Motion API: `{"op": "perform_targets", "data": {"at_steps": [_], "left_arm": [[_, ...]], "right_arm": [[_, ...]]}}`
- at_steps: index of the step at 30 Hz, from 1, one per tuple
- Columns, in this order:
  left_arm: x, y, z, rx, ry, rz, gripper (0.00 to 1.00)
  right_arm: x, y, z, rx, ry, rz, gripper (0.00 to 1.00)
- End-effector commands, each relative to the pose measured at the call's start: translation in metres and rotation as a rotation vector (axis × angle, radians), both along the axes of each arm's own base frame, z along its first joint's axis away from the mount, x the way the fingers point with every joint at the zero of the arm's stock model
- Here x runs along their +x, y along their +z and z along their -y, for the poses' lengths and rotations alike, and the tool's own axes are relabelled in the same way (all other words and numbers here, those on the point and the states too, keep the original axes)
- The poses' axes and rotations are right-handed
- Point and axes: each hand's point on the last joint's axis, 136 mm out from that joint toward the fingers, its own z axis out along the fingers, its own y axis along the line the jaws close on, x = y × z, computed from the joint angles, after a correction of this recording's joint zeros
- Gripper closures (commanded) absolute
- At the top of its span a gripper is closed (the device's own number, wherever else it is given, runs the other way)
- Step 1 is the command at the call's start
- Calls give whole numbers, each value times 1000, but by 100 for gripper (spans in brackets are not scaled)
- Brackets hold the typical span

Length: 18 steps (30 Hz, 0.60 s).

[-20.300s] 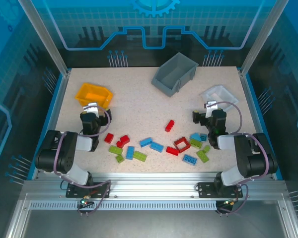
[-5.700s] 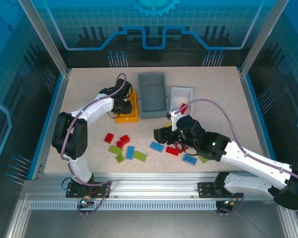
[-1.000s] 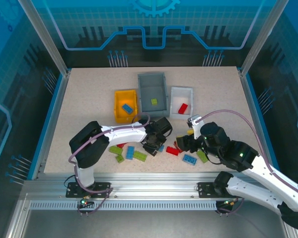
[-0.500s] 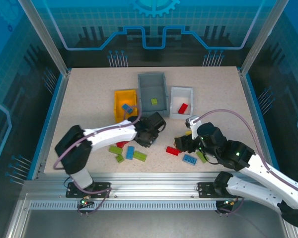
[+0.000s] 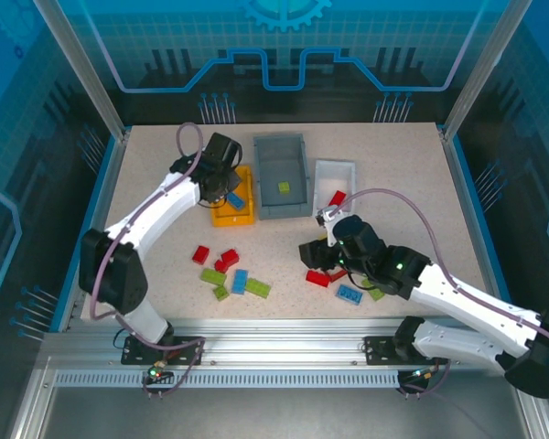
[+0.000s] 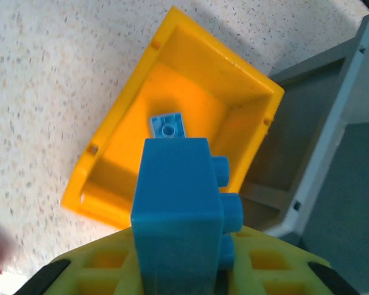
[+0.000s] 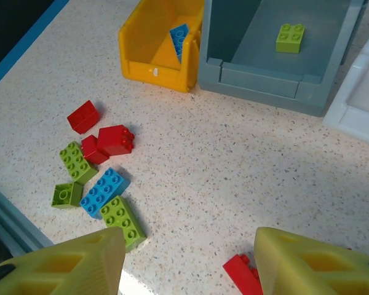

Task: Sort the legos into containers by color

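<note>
Where the table point(image 5: 393, 165) carries the grey bin point(image 5: 276, 160) and, left of it, the yellow bin point(image 6: 129, 135), the left tool point(image 6: 175, 276) pinches a light blue brick point(image 6: 175, 184) above that yellow bin; the right tool point(image 7: 187, 264) hangs spread over loose legos point(image 7: 114, 140) nearer.

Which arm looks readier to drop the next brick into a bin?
Left: its end effector grips a blue brick above the yellow bin; the right end effector hangs open over the table.
</note>
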Motion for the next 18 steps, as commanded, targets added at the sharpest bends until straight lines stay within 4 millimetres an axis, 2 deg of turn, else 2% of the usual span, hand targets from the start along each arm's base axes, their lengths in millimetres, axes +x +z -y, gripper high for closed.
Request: {"op": "perform_targets", "data": {"at_steps": [1, 4, 9, 16, 18], "left_arm": [[10, -22, -1, 137, -150, -76, 78], [19, -39, -4, 185, -146, -128, 76], [21, -67, -9, 227, -124, -195, 74], [15, -88, -13, 246, -115, -242, 65], [13, -89, -13, 244, -114, -247, 59]], "right_arm": [[10, 25, -14, 77, -19, 45, 41], [12, 23, -15, 72, -28, 37, 41], [16, 11, -7, 51, -75, 5, 41], [27, -21, 38, 27, -320, -165, 41], [26, -31, 49, 24, -374, -217, 41]]}}
